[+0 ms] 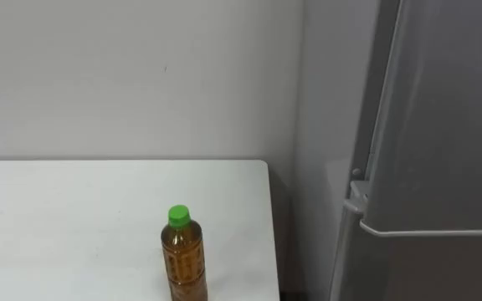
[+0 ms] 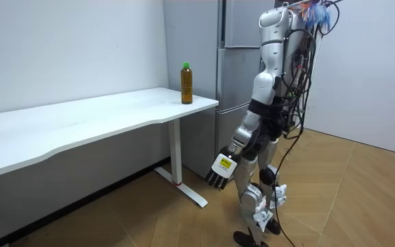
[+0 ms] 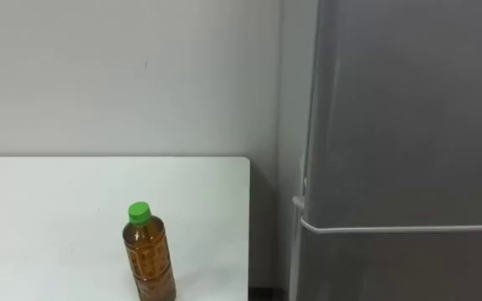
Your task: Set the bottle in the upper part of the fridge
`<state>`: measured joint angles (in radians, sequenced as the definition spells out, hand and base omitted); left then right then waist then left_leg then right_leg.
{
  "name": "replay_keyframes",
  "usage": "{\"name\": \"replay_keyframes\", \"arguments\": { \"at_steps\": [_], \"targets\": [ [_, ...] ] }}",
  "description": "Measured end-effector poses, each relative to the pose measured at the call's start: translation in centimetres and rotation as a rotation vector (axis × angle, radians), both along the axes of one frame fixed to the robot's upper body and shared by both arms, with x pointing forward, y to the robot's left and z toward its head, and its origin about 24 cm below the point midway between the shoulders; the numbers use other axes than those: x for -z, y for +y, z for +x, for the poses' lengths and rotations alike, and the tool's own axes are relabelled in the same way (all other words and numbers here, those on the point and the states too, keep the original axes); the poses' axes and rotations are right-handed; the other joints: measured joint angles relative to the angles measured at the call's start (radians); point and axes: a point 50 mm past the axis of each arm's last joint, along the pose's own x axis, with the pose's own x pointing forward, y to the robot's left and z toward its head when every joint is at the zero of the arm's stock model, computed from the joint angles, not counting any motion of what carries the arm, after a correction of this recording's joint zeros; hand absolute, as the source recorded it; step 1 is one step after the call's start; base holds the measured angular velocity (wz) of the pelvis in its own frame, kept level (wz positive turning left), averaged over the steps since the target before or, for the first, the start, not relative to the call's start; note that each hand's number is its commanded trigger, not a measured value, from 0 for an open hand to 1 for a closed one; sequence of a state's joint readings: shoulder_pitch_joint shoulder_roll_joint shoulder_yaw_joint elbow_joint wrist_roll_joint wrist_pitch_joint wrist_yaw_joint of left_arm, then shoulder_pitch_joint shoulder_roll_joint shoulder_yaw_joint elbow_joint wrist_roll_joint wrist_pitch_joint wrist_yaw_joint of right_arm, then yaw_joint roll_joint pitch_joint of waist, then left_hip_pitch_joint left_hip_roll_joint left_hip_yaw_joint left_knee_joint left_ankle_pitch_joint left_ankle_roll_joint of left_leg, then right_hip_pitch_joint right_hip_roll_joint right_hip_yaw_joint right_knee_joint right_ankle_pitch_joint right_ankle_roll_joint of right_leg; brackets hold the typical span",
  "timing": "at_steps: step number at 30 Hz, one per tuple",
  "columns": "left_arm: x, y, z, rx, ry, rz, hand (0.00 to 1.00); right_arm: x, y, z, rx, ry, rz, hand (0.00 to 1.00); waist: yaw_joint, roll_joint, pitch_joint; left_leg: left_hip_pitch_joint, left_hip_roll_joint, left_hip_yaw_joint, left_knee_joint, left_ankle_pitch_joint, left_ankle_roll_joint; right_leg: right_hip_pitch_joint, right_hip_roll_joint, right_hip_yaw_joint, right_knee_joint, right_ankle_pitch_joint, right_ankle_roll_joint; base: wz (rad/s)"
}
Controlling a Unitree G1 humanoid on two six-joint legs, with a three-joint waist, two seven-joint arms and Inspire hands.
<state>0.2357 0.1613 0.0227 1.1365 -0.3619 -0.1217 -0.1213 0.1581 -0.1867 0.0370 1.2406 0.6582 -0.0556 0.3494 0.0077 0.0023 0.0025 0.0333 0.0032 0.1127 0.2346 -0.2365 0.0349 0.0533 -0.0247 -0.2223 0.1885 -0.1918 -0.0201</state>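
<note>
The bottle (image 1: 184, 259) is seen standing upright on the white worktop (image 1: 74, 217), long axis vertical and green cap uppermost. It is placed near the worktop's right-hand end, at about 7 o'clock in the eye views. The fridge (image 1: 425, 167) lies at 3 o'clock from it, just past the worktop's end, and its upper door (image 3: 408, 109) is closed.

In the room view the left hand (image 2: 219, 170) is hung low beside the thigh, well apart from the bottle. Its fingers (image 2: 213, 181) are let down loosely straight, and nothing is held in them. From that hand the bottle lies up at roughly 11 o'clock, above worktop height.

The bottle is set left of the view's middle, so the left hand is judged the nearer. The arm would have to be raised and reached forward, so that the upright body can be closed on from the side.
</note>
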Motion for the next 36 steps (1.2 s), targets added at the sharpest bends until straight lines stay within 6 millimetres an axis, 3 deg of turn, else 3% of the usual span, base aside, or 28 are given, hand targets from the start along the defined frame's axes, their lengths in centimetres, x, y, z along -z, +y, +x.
{"name": "replay_keyframes", "arguments": {
  "at_steps": [10, 16, 23, 25, 30, 32, 36],
  "targets": [
    [0.0, 0.2, -0.5, -0.026, 0.033, 0.042, 0.00, 0.2, -0.1, -1.0, 0.014, 0.060, -0.044, 0.00, -0.001, -0.004, 0.0045, 0.008, 0.000, 0.011, -0.014, -0.001, 0.000, 0.007, 0.001, -0.001, -0.005, -0.001, 0.002, 0.00],
    [0.0, 0.6, -0.9, -0.136, 0.034, 0.036, 0.00, 0.2, -0.3, -1.5, 0.033, 0.081, -0.048, 0.00, -0.003, 0.004, 0.0051, 0.014, 0.001, 0.008, -0.014, 0.000, 0.000, 0.013, 0.001, 0.000, -0.006, -0.001, 0.001, 0.00],
    [-0.6, 2.8, -0.9, -0.362, -0.004, 0.118, 0.00, 0.1, -0.8, -1.8, 0.017, 0.102, -0.071, 0.00, 0.003, 0.010, 0.0044, 0.019, 0.000, 0.007, -0.013, 0.000, 0.000, 0.017, 0.001, 0.001, -0.003, -0.002, 0.002, 0.00],
    [-0.8, 3.4, -0.8, -0.429, -0.012, 0.148, 0.00, 0.1, -1.0, -1.9, 0.025, 0.103, -0.077, 0.00, 0.006, 0.020, -0.0002, 0.022, 0.000, 0.005, -0.015, 0.000, 0.000, 0.020, 0.001, 0.002, -0.005, -0.001, 0.002, 0.00],
    [-2.3, 5.5, 1.3, -0.538, -0.115, 0.249, 0.00, -0.2, -1.6, -2.2, 0.020, 0.099, -0.113, 0.00, 0.032, 0.040, 0.0019, 0.048, -0.003, -0.004, -0.029, 0.000, 0.000, 0.037, 0.000, 0.001, -0.006, -0.003, 0.003, 0.00],
    [-3.3, 6.6, 2.3, -0.609, -0.183, 0.286, 0.00, -0.2, -1.8, -1.4, 0.009, 0.085, -0.126, 0.00, 0.037, 0.051, 0.0043, 0.048, -0.004, -0.010, -0.032, 0.000, 0.000, 0.034, 0.000, 0.002, -0.003, -0.003, 0.003, -0.05],
    [-5.4, 8.1, 4.7, -0.723, -0.325, 0.331, 0.00, -0.2, -2.0, -1.2, -0.012, 0.095, -0.149, 0.00, 0.043, 0.058, 0.0043, 0.049, -0.005, -0.013, -0.031, 0.000, 0.000, 0.034, 0.000, 0.002, -0.001, -0.007, 0.003, -0.01]
  ]
}}
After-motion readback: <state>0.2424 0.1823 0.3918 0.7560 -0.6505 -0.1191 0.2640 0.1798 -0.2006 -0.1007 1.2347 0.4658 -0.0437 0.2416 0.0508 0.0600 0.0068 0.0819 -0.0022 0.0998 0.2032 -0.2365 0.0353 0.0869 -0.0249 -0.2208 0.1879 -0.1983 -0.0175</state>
